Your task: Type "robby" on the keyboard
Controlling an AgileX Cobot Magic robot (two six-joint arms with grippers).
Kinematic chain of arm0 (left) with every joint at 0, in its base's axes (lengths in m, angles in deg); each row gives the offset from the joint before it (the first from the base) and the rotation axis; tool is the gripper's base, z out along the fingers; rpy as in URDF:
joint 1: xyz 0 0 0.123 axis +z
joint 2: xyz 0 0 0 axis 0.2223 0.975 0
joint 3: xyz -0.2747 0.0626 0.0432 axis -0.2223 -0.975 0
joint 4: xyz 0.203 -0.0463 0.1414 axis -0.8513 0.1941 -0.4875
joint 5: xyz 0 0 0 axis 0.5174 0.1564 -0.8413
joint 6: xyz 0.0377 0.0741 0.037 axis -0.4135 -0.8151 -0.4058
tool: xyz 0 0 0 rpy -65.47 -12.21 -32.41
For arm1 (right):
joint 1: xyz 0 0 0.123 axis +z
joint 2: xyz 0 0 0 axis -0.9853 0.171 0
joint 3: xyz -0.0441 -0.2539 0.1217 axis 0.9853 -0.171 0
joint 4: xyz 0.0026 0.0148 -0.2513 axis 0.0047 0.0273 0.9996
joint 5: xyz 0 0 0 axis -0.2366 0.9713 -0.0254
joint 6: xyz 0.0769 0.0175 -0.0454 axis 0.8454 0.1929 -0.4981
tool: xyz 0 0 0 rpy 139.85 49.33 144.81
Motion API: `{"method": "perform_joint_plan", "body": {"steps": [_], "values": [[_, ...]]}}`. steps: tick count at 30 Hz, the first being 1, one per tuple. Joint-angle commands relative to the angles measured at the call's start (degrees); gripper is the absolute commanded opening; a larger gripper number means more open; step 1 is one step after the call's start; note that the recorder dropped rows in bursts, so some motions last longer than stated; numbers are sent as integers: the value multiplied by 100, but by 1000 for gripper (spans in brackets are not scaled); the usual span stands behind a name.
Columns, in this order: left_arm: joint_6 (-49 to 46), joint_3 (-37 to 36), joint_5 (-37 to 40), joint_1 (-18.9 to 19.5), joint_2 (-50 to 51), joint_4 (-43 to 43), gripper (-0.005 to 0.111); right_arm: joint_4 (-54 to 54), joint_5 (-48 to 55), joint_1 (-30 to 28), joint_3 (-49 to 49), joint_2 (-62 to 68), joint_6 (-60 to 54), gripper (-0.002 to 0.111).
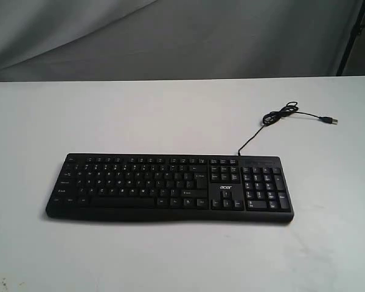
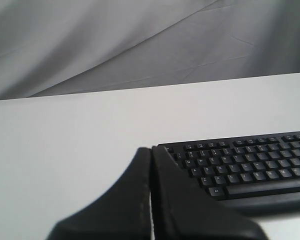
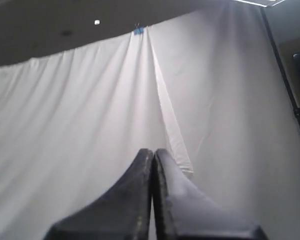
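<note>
The black keyboard (image 1: 170, 185) with white legends, number pad and acer logo lies flat on the white table (image 1: 170, 115), its thin cable (image 1: 280, 115) trailing to the back right. Neither gripper shows in the exterior view. In the left wrist view my left gripper (image 2: 151, 149) is shut with nothing in it, its tips held off the keyboard's (image 2: 245, 165) left end, over bare table. My right gripper (image 3: 153, 150) is shut too, empty, and points up at the white curtain (image 3: 90, 125); the keyboard is out of that view.
The cable ends in a USB plug (image 1: 331, 120) on the table behind the number pad. A grey-white curtain (image 1: 170, 36) hangs behind the table's far edge. A dark stand (image 1: 356, 30) rises at the back right.
</note>
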Motion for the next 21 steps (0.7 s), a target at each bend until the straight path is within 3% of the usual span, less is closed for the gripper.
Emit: {"method": "perform_joint_plan", "body": {"steps": [1, 10, 15, 21], "values": [[16, -25, -31, -36, -20, -27, 0, -617, -654, -8, -21, -27, 295, 0], [16, -25, -31, -36, -20, -27, 0, -685, 294, 3, -21, -27, 338, 0], [16, -25, -31, -36, -20, -27, 0, -344, 2007, 3, 586, 54, 338, 0], [16, -25, -31, -36, -20, -27, 0, -379, 2782, 220, 1451, 1959, 221, 0]]}}
